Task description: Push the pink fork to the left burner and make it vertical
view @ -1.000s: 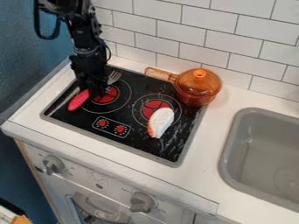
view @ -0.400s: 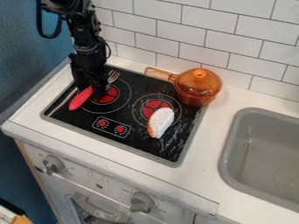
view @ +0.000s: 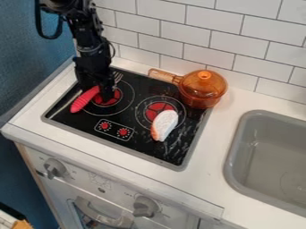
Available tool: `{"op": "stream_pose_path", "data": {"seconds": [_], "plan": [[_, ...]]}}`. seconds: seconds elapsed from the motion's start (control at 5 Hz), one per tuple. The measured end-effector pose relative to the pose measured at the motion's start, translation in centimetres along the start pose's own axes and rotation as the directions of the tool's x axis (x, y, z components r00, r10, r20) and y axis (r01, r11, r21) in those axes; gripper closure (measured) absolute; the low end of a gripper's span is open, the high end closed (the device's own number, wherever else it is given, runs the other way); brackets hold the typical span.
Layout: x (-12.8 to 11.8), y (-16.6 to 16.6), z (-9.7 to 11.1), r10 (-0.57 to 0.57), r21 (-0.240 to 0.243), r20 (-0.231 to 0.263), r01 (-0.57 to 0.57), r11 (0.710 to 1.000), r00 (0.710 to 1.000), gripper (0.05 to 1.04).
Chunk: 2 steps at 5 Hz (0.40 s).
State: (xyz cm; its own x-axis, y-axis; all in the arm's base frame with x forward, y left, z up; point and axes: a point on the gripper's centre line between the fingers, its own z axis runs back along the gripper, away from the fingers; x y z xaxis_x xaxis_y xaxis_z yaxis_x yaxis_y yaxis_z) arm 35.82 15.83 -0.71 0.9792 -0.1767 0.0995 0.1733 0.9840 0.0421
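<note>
The fork (view: 85, 99) has a bright pink handle with fine ridges across it and a rounded end, and pale metal tines. It lies slantwise on the black stove (view: 143, 148), its handle end toward the lower left of the view and its tines toward the upper right, over the left part of the left burner (view: 112, 95) and past its rim. Its middle is hidden under the gripper (view: 99, 92), and no writing can be made out on it.

The gripper hangs down over the fork and the left burner. How far open it is cannot be told, nor whether it has hold of the fork.

The left burner is a red disc with thin pale rings around it. The right burner (view: 156, 107) matches it, and the toy food (view: 166, 123), white on top with an orange edge, lies partly over its lower right side. Nearer the front, a pale frame is printed around two red dials (view: 113, 129), with small marks too tiny to read. The amber see-through pot (view: 203, 89) stands at the stove's back right corner, lid on, handle toward the left.

Around the stove is the white counter (view: 222, 134), with the grey sink (view: 272, 152) at right. On the front below are grey knobs (view: 55, 167), the faint print beside them unreadable.
</note>
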Motion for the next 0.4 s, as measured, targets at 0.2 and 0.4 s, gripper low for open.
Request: {"op": "stream_pose_path", "data": {"seconds": [0.2, 0.4], "plan": [[0.39, 0.28, 3.67, 0.042, 0.006, 0.092, -0.043, 0.999, 0.995, 0.085], [-0.09, 0.56, 4.63, 0.045, 0.020, 0.110, -0.047, 0.999, 0.993, 0.085]]}}
